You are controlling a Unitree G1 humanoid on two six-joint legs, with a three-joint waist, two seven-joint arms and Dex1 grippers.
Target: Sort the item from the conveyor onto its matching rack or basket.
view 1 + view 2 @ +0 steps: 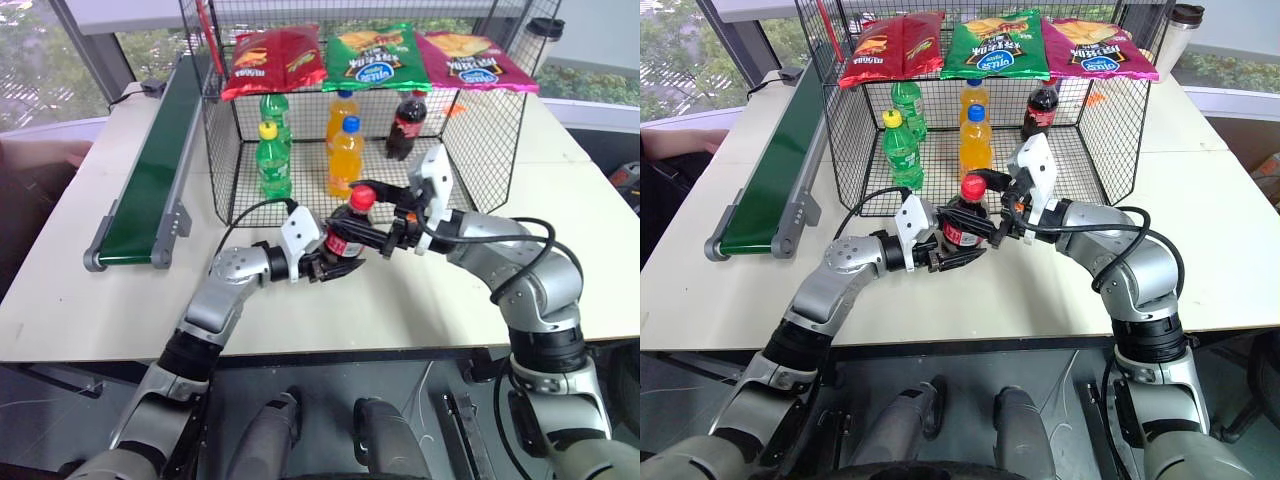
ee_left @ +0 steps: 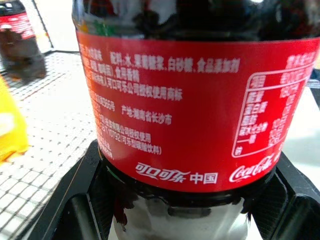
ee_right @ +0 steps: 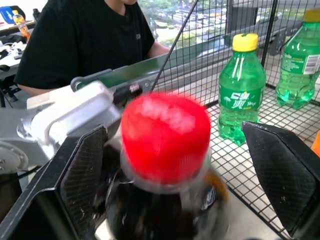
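1. Cola bottle (image 1: 347, 232) sits clamped in the jaws of our left gripper (image 1: 333, 258), held by its red-labelled body above the bench (image 1: 90, 300), off the conveyor (image 1: 140, 190).
2. Our left jaws are closed on the bottle's lower half, with the label and dark liquid rising straight up from between them.
3. Our right gripper (image 3: 190, 165) has its jaws spread wide, one on each side of the red cap (image 3: 165, 135) and not touching it; it holds nothing yet.
4. We judge this to be a hand-over between our arms: pick-up from the belt is done, and the transfer grip is not yet made.
5. The black wire-mesh cage (image 1: 480, 130) stands just beyond both jaws, with another cola bottle (image 1: 406, 124) at its far right, past the orange soda bottles (image 1: 343, 150) and green soda bottles (image 1: 272, 150).
6. What remains: close on the bottle, release with the left, carry it into the cage beside the matching cola.
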